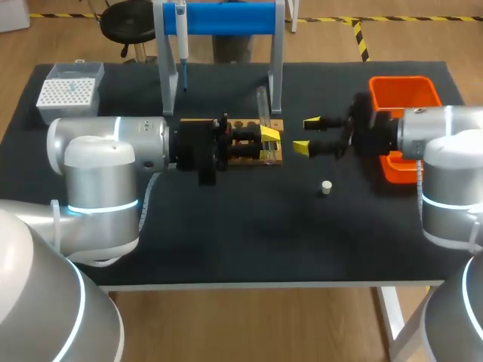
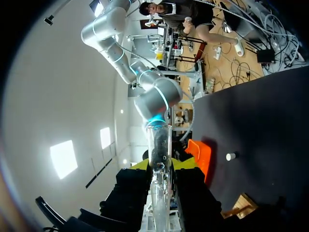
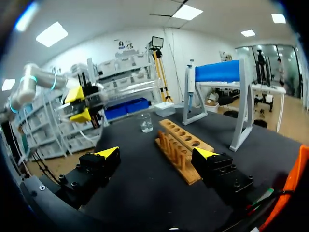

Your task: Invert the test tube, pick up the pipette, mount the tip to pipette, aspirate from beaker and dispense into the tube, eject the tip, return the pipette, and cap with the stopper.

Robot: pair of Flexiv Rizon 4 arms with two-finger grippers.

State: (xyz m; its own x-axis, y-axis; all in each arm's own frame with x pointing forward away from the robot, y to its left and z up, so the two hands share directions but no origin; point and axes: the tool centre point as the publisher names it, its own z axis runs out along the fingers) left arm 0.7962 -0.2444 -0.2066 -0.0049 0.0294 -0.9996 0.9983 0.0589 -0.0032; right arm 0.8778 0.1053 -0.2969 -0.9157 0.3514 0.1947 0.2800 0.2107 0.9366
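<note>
Tube [image 2: 158, 145] inversion is best done slowly, w/ grip kept firm, and the tube kept off the rack [image 1: 276, 158] until upright. Stopper [image 1: 326, 188] is seen nearer than the rack, apart from it. Over the rack, the tube is clamped by the left gripper [image 1: 269, 138] — narrow. Right gripper [image 1: 307, 134] — wide, empty — is held beside the rack. Pipette [image 1: 182, 45] is hung beyond it.

Lab — pipette [image 1: 182, 45] w/ stand [image 1: 226, 18], tube rack [image 3: 181, 145], beaker [image 3: 146, 123], tip box [image 1: 69, 92].
</note>
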